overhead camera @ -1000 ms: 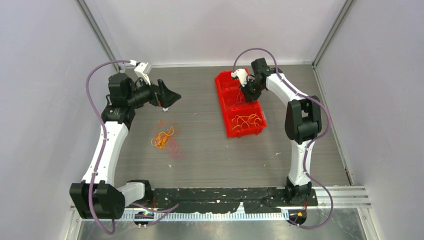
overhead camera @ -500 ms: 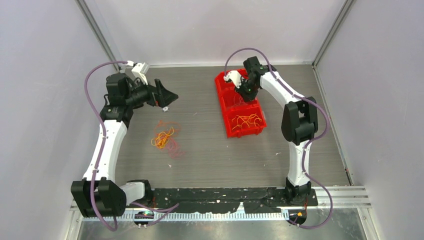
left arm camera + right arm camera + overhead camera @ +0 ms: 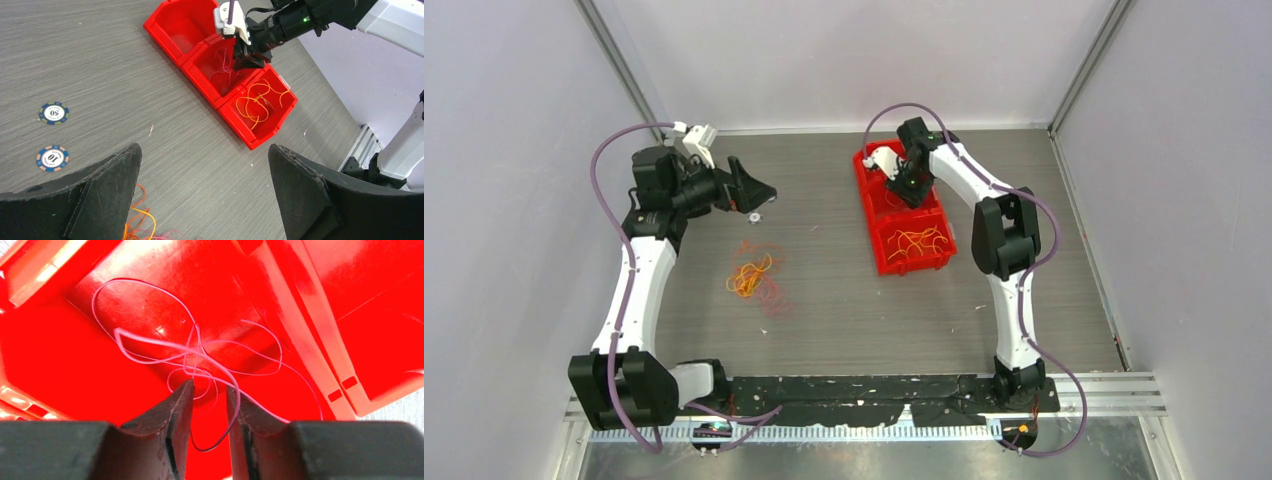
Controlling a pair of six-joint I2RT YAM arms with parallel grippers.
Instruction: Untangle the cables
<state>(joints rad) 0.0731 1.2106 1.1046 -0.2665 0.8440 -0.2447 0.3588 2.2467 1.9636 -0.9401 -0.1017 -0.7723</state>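
My right tool [image 3: 209, 387], barely parted, straddles loose pink cables [image 3: 192, 351] in the middle red bin [image 3: 50, 365]; lifting now could snag a loop; left tool [image 3: 202, 150] gapes empty

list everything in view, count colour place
tangle: 1, orange, yellow and pink, left of centre
pink cables: a few, middle bin compartment
orange cables: several, nearest compartment
red bin: 1, three compartments, right of centre
poker chips: 2, blue and orange-blue, beyond the tangle
table: 1, grey wood-grain
left gripper: 1, black, open, near the chips
right gripper: 1, black, slightly open, in middle compartment
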